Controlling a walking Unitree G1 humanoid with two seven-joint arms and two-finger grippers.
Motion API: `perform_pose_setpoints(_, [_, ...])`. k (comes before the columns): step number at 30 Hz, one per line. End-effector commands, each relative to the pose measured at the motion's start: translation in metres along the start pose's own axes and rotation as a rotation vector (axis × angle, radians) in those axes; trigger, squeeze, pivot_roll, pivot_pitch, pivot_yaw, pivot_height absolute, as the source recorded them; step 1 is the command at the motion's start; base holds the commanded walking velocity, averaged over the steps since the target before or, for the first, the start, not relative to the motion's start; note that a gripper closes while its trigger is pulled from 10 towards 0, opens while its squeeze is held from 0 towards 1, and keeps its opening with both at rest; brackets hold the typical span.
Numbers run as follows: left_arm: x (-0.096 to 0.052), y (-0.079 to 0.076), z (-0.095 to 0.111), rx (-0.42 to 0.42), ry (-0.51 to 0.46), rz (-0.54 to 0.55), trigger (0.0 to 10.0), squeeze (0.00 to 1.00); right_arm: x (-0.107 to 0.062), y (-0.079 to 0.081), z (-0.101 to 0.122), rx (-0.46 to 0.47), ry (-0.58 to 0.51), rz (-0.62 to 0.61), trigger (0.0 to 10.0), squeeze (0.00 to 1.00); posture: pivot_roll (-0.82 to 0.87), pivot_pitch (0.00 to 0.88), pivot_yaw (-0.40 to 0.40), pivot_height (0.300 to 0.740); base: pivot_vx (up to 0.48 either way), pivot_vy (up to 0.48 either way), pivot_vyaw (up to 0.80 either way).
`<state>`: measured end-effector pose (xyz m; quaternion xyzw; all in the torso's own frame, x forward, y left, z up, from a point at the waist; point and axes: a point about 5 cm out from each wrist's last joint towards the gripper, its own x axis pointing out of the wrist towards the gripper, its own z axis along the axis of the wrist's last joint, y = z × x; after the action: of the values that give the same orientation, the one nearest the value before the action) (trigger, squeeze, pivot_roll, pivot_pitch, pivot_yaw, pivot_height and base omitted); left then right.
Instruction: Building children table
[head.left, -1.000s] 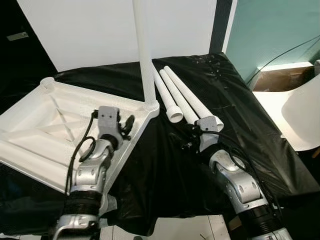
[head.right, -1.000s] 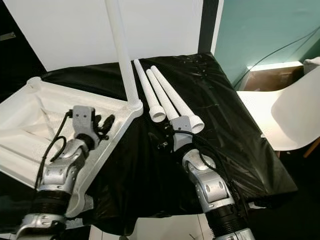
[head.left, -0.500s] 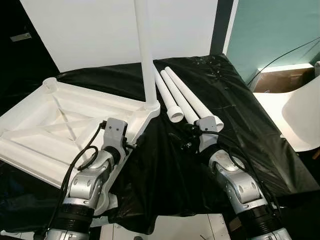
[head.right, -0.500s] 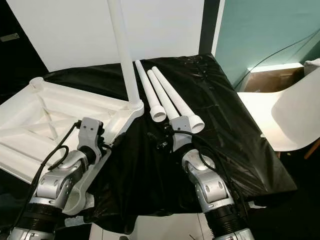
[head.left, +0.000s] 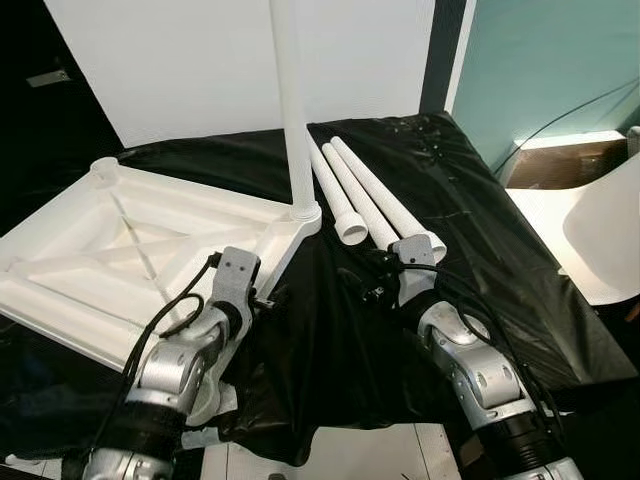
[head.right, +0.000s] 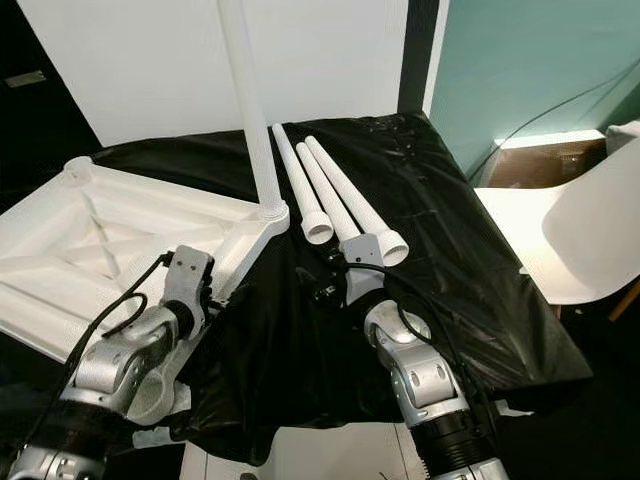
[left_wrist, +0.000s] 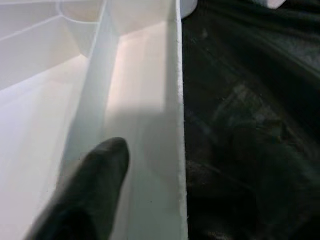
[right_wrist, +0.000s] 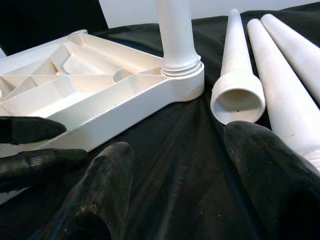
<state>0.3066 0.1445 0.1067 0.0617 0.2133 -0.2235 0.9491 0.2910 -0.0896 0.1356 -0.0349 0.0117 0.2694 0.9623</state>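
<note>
White tabletop (head.left: 120, 250) lay upside down, ribbed underside up, at left of the head views on black sheet (head.left: 480, 200), tilted with its near edge overhanging. Left gripper (head.left: 262, 297) sat at lower left-centre against the tabletop's near rim; in the left wrist view one black finger (left_wrist: 90, 185) lay inside the rim channel beside the thin white edge, sheet on the other side, other finger not seen, so cannot tell whether its jaws were gripping or released. One leg (head.left: 293, 110) stood upright, screwed into the corner socket at centre, running out of frame at top. Just right of it, three loose legs (head.left: 365, 195) lay side by side on the sheet, open threaded ends toward the robot, touching or nearly touching each other. Right gripper (head.left: 372, 283) hovered low over the sheet at centre, just short of the loose legs' near ends; right wrist view showed its two fingers (right_wrist: 265, 170) spread wide apart, released, nothing between them but sheet, with the nearest open leg end and socket corner ahead. White chair (head.right: 590, 240) stood at right edge, teal wall (head.left: 540, 60) at upper right, white wall (head.left: 180, 60) at upper left.
</note>
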Motion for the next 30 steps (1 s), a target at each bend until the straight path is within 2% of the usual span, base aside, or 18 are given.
perform_pose_setpoints(1, [0.001, -0.01, -0.028, -0.022, 0.138, -0.181, 0.0, 0.0, -0.001, 0.002, -0.002, -0.005, 0.006, 0.003, 10.0, 0.0, -0.04, 0.0, 0.057, 0.74, 0.0, 0.0, 0.0])
perform_pose_setpoints(5, [0.004, -0.011, -0.032, -0.028, 0.193, -0.159, 0.0, 0.0, -0.001, 0.002, -0.001, -0.006, 0.005, 0.001, 10.0, 0.0, -0.04, 0.0, 0.061, 0.74, 0.0, 0.0, 0.0])
perform_pose_setpoints(9, [0.008, -0.013, -0.031, -0.043, 0.197, -0.137, 0.0, 0.0, -0.001, 0.002, -0.001, -0.007, 0.004, 0.0, 10.0, 0.0, -0.04, 0.0, 0.063, 0.74, 0.0, 0.0, 0.0])
perform_pose_setpoints(10, [0.013, -0.015, -0.029, -0.066, 0.191, -0.116, 0.0, 0.0, -0.001, 0.002, -0.001, -0.008, 0.004, 0.0, 10.0, 0.0, -0.04, 0.0, 0.062, 0.74, 0.0, 0.0, 0.0])
perform_pose_setpoints(11, [0.02, -0.019, -0.021, -0.114, 0.157, -0.09, 0.0, 0.0, -0.001, 0.001, -0.001, -0.009, 0.004, -0.001, 10.0, 0.0, -0.05, 0.0, 0.063, 0.74, 0.0, 0.0, 0.0])
perform_pose_setpoints(13, [0.025, -0.021, -0.016, -0.147, 0.135, -0.075, 0.0, 0.0, -0.001, 0.001, -0.001, -0.01, 0.004, -0.001, 10.0, 0.0, -0.05, 0.0, 0.063, 0.74, 0.0, 0.0, 0.0])
perform_pose_setpoints(16, [0.035, -0.029, 0.007, -0.258, 0.034, -0.061, 0.0, 0.0, -0.001, 0.001, -0.001, -0.014, 0.005, -0.003, 10.0, 0.0, -0.05, 0.0, 0.062, 0.74, 0.0, 0.0, 0.0])
perform_pose_setpoints(19, [0.035, -0.029, 0.007, -0.258, 0.034, -0.061, 0.0, 0.0, -0.001, 0.001, -0.001, -0.014, 0.005, -0.003, 10.0, 0.0, -0.05, 0.0, 0.062, 0.74, 0.0, 0.0, 0.0])
perform_pose_setpoints(23, [0.038, -0.029, 0.035, -0.36, -0.143, -0.006, 0.0, 0.0, -0.002, 0.0, -0.002, -0.02, 0.008, -0.005, 10.0, 0.0, -0.06, 0.0, 0.059, 0.74, 0.0, 0.0, 0.0])
perform_pose_setpoints(25, [0.038, -0.027, 0.037, -0.382, -0.166, 0.01, 0.0, 0.0, -0.002, 0.0, -0.002, -0.02, 0.008, -0.005, 10.0, 0.0, -0.06, 0.0, 0.059, 0.74, 0.0, 0.0, 0.0])
perform_pose_setpoints(26, [0.038, -0.025, 0.039, -0.377, -0.182, 0.025, 3.7, 0.0, -0.002, 0.0, -0.002, -0.02, 0.008, -0.005, 10.0, 0.0, -0.05, 0.0, 0.06, 0.74, 0.0, 0.0, 0.0])
perform_pose_setpoints(27, [0.037, -0.024, 0.041, -0.392, -0.202, 0.034, 4.9, 0.0, -0.002, 0.0, -0.002, -0.019, 0.009, -0.005, 10.0, 0.0, -0.05, 0.0, 0.058, 0.74, 0.0, 0.0, 0.0])
perform_pose_setpoints(28, [0.037, -0.023, 0.042, -0.4, -0.213, 0.037, 4.9, 0.0, -0.002, 0.0, -0.002, -0.019, 0.009, -0.006, 10.0, 0.0, -0.05, 0.0, 0.058, 0.74, 0.0, 0.0, 0.0])
perform_pose_setpoints(29, [0.036, -0.022, 0.045, -0.4, -0.235, 0.038, 10.0, 0.0, -0.002, 0.0, -0.002, -0.018, 0.009, -0.005, 10.0, 0.0, -0.05, 0.0, 0.057, 0.74, 0.0, 0.0, 0.0])
perform_pose_setpoints(30, [0.036, -0.022, 0.045, -0.4, -0.235, 0.038, 10.0, 0.0, -0.002, 0.0, -0.002, -0.018, 0.009, -0.005, 10.0, 0.0, -0.05, 0.0, 0.057, 0.74, 0.0, 0.0, 0.0])
